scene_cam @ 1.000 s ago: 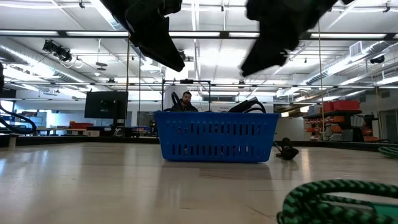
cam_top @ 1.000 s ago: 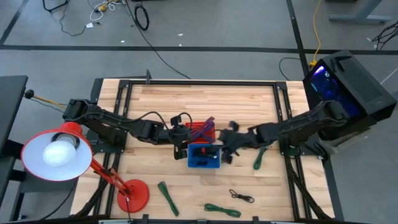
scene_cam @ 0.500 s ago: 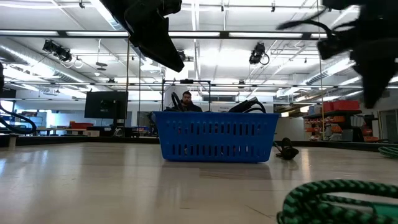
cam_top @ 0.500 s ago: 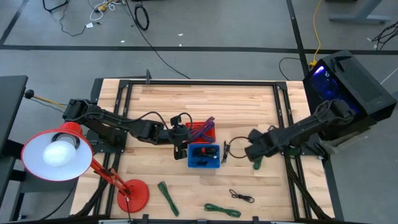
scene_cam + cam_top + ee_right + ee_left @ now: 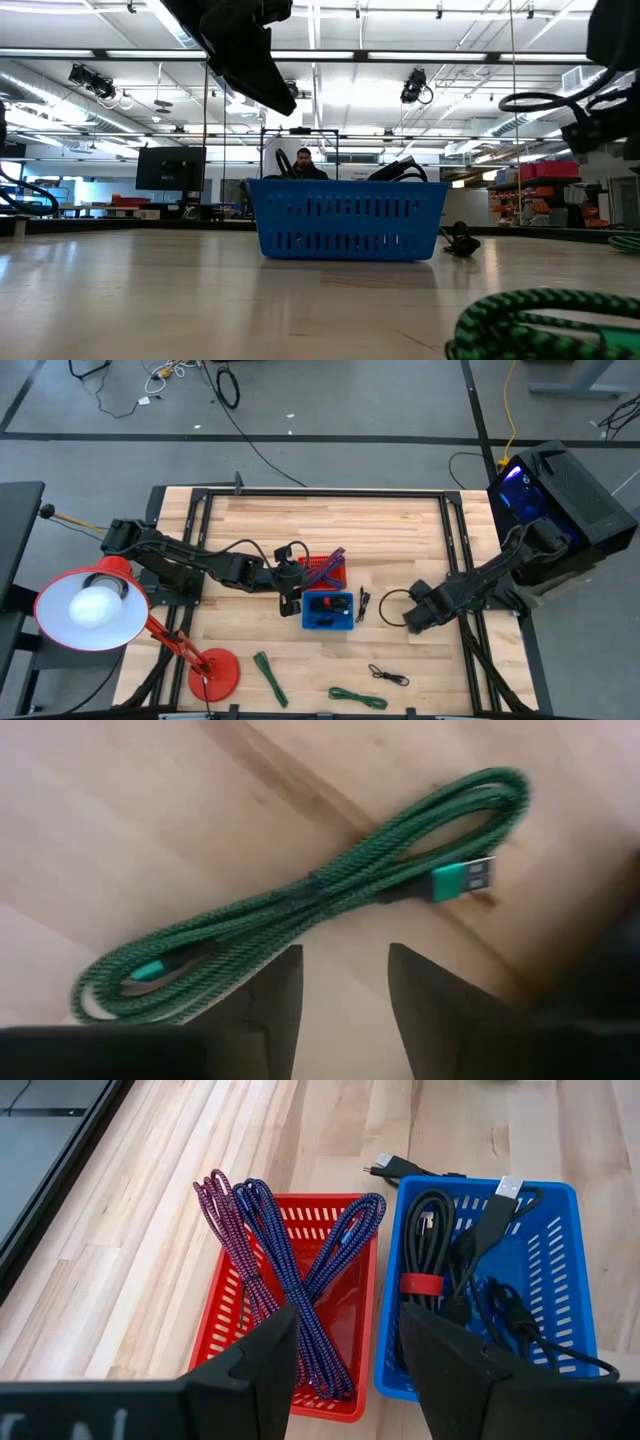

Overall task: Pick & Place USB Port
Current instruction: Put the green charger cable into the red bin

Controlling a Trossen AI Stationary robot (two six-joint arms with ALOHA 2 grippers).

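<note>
Right wrist view: a coiled green cable (image 5: 310, 895) lies loose on the worktop (image 5: 120, 810) under the open, empty right gripper (image 5: 345, 995). Black cables already fill the blue basket (image 5: 560, 1295); more green ones wait. The left gripper (image 5: 350, 1370) hovers open above the baskets.

Bright even light, lit desk lamp (image 5: 92, 607), blurred right wrist view
</note>
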